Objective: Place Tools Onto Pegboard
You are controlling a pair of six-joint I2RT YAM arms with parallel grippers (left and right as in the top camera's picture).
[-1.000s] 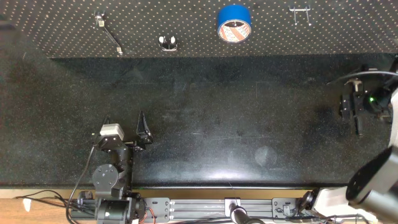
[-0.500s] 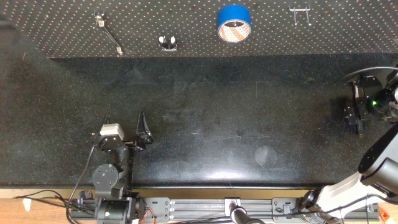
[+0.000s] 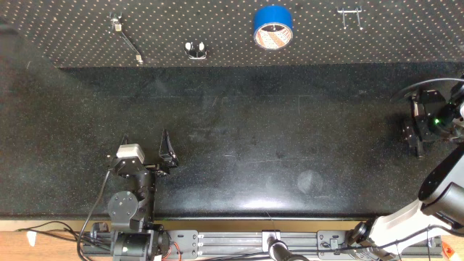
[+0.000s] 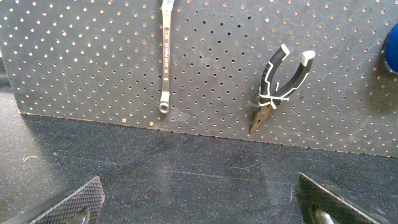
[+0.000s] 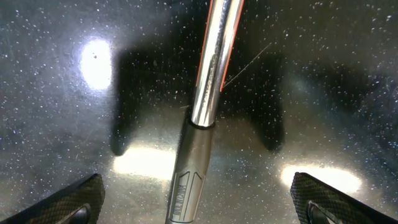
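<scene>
Over at the far right of the worktop [image 3: 290, 130] the right claw [image 5: 198, 186] hangs low with its jaws spread wide, one on either side of a long metal hand tool [image 5: 214, 62] that lies flat on the surface. It holds nothing yet. I can't tell from here exactly what kind of tool it is: a polished chrome shaft with an orange line along it, running into a duller grey handle [image 5: 186, 174].

I'd reckon it's rigid and fairly heavy for its size, and the chrome looks slick. The grey handle seems the better place to pinch it, close to where it joins the shaft, so it doesn't swing or slide out once lifted.

The left claw [image 4: 199, 186] sits near its own base, also gaping and empty, facing the pegboard [image 4: 74, 62]. A wrench [image 4: 165, 56], a pair of pliers [image 4: 278, 87] and a roll of blue tape [image 3: 272, 27] already hang there.
</scene>
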